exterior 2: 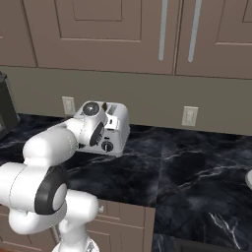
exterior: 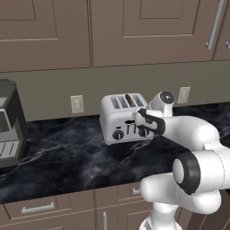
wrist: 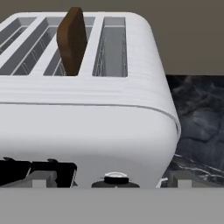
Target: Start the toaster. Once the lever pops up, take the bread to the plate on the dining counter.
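While the gripper (wrist: 111, 186), jaws wide apart & empty, sits at the toaster (exterior: 122, 117) front near the counter's back edge, bread (wrist: 72, 40) upright in a slot, fingertips risk missing the lever, hitting the knob.

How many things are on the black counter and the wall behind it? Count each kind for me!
toaster: 1
bread slice, standing in a toaster slot: 1
dark appliance at the counter's left end: 1
wall outlets: 2
white round object, on the counter at the far right: 1
Total: 6
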